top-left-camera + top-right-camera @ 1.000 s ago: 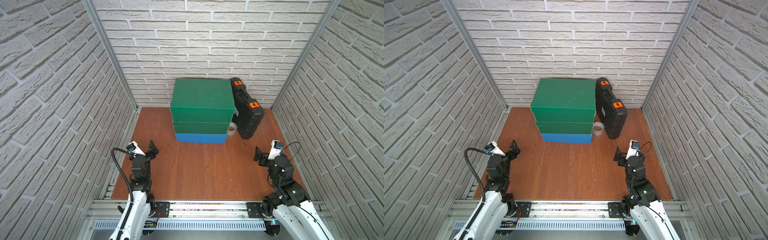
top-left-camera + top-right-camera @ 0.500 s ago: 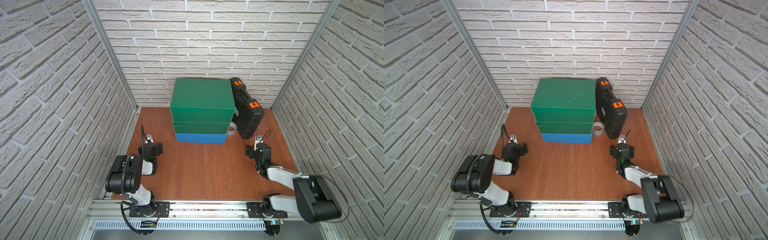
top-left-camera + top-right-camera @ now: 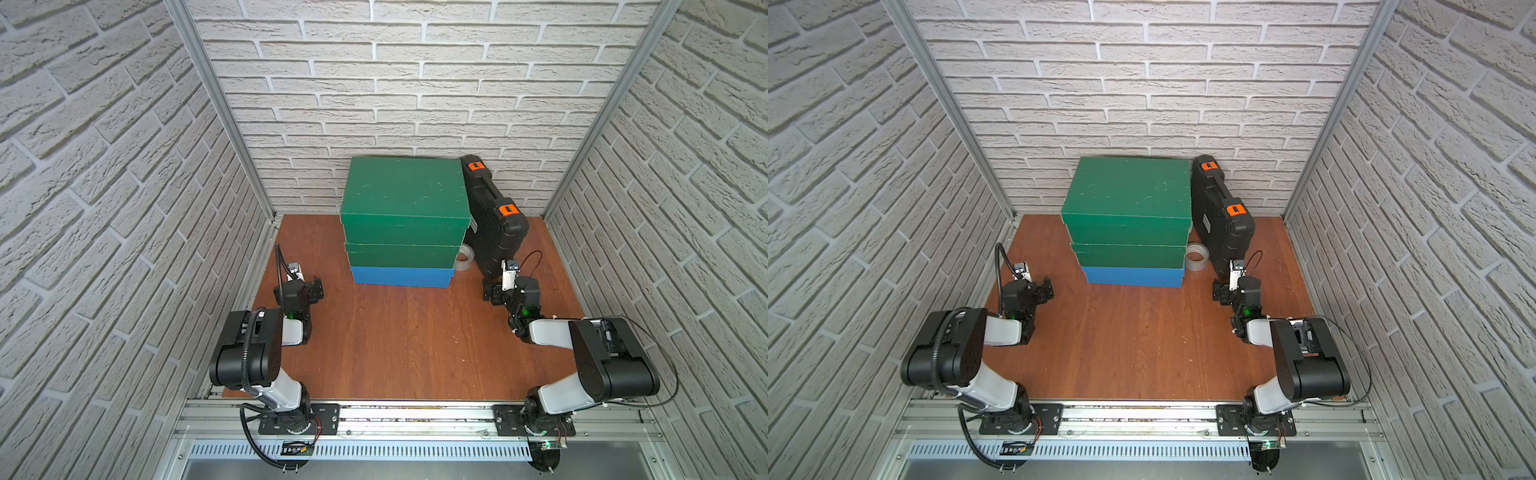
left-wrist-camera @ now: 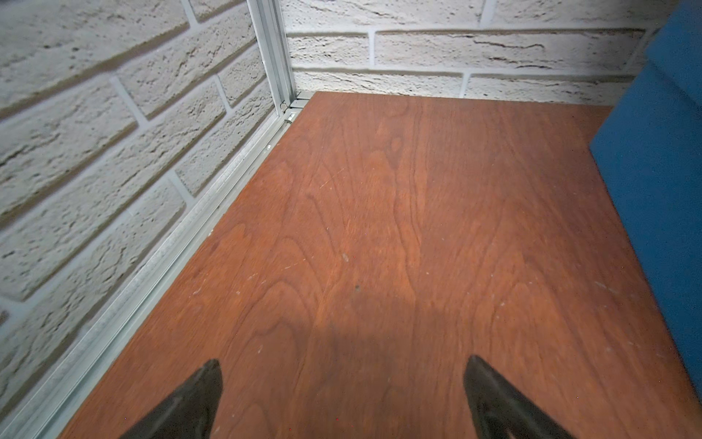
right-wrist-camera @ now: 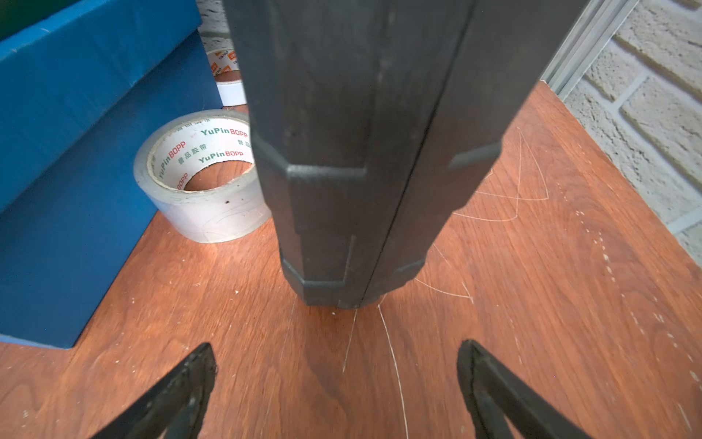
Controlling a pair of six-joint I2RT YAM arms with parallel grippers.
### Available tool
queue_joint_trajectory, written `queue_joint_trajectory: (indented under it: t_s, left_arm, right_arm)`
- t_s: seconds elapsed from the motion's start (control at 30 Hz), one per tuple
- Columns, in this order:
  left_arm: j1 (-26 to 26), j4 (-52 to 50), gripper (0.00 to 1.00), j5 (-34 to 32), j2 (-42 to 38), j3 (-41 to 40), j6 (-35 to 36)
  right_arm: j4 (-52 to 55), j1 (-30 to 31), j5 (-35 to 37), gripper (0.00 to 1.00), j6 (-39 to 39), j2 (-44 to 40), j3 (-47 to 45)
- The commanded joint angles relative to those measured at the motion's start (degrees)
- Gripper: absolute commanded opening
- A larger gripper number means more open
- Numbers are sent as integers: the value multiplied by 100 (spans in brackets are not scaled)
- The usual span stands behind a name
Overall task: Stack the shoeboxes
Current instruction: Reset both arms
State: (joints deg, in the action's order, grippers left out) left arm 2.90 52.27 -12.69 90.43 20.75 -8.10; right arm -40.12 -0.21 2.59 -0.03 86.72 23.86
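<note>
— Three boxes, one pile: the bright blue cardboard shoebox (image 3: pixel 399 277) sits on the wooden tabletop (image 3: pixel 407 353) near its far edge, a dark green cardboard shoebox (image 3: pixel 401 257) on it, and a second dark green lidded shoebox (image 3: pixel 405 187) on top.
— Anything left?
— I judge not; the stack looks complete and fairly square. The black hard plastic case (image 3: pixel 494 224) just beside it is no part of it.
— The arms?
— The left tool (image 3: pixel 318 289) and right tool (image 3: pixel 490 291) both gape wide and empty, low over the tabletop, one each side of the pile, clear of it.
</note>
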Motion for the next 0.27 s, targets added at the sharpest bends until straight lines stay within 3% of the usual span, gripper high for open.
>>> queue_joint_trajectory:
  t_s: [0.0, 0.23]
  left_arm:
    - [-11, 288, 98, 30, -30, 24, 59]
    - [-15, 295, 98, 30, -26, 16, 56]
  right_arm:
    - [-290, 20, -71, 99, -53, -99, 54]
    - [-300, 29, -57, 99, -72, -105, 42]
